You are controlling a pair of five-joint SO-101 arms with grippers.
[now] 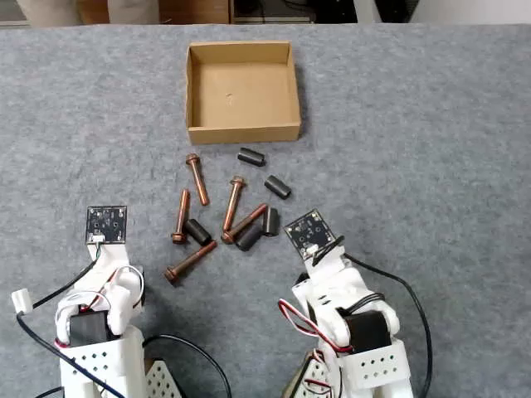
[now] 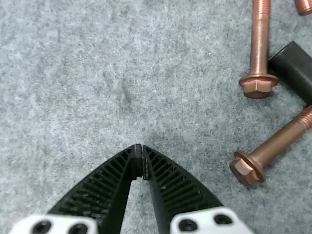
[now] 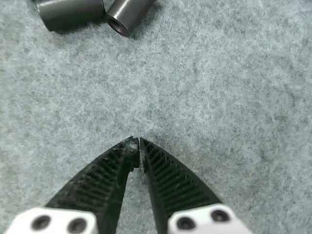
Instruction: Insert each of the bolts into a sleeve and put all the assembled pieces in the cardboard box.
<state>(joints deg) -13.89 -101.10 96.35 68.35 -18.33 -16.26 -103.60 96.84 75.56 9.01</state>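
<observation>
The copper bolts looked rigid, weighty and smooth, best pinched mid-shank. The dark sleeves, short hard tubes apt to roll, wanted a grip across the barrel. Both lay scattered at the middle of the worktop, just short of the cardboard box toward its far edge. Close up, the left wrist view revealed flanged hex heads, the right a sleeve's open bore. The left gripper and right gripper were each pressed together, holding nothing.
</observation>
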